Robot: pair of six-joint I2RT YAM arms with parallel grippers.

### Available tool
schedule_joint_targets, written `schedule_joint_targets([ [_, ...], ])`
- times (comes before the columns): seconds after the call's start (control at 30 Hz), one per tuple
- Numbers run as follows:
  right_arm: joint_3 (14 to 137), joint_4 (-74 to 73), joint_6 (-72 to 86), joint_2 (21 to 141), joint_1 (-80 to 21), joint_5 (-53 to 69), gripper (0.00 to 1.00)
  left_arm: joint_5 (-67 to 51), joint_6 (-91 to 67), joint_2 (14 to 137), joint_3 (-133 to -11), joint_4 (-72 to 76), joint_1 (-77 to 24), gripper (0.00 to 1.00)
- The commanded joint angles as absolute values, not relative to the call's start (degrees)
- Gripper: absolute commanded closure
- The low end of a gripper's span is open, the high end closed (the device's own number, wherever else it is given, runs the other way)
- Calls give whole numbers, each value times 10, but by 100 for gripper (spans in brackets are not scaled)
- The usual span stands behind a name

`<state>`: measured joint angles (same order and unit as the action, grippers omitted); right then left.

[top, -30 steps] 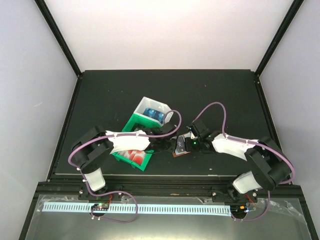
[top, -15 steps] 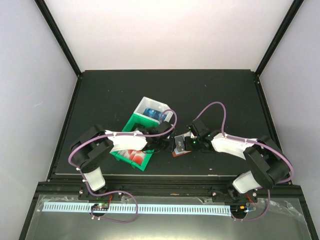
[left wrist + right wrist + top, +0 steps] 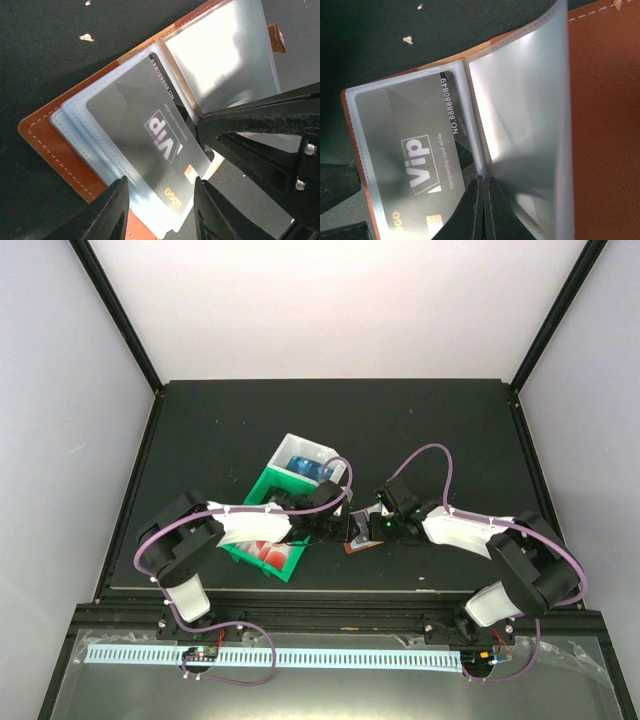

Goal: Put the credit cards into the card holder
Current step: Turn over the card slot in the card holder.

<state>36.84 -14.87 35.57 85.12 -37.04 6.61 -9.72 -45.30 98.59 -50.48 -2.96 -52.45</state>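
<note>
1. Advancing since earlier, left gripper [image 3: 160,190] straddles the card [image 3: 140,125]; grip unclear.
2. The right gripper [image 3: 482,197] clamps a clear sleeve [image 3: 520,115].
3. The card lies between the left jaws, nearly pocketed in holder [image 3: 45,145]; insertion almost done.

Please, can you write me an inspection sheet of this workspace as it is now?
Surface: black table.
Job's things: card holder open, black card at least partly inside it; blue cards and red-and-white cards in the tray.
Clutter: green-and-white tray; pale crumbs.
Grippers: left gripper open, astride the black card's end; right gripper shut on a clear leaf of the card holder.
Cables: purple cables looped along each arm.
Surroundings: white walls, black frame posts.
</note>
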Motion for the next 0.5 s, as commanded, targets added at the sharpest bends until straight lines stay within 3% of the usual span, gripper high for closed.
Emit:
schedule_joint_targets([
  [0.0, 352, -156, 364, 878, -374, 65, 98, -96, -457, 989, -517, -36, -520, 62],
  [0.47, 350, -153, 364, 877, -374, 67, 99, -112, -449, 1008, -532, -34, -520, 60],
])
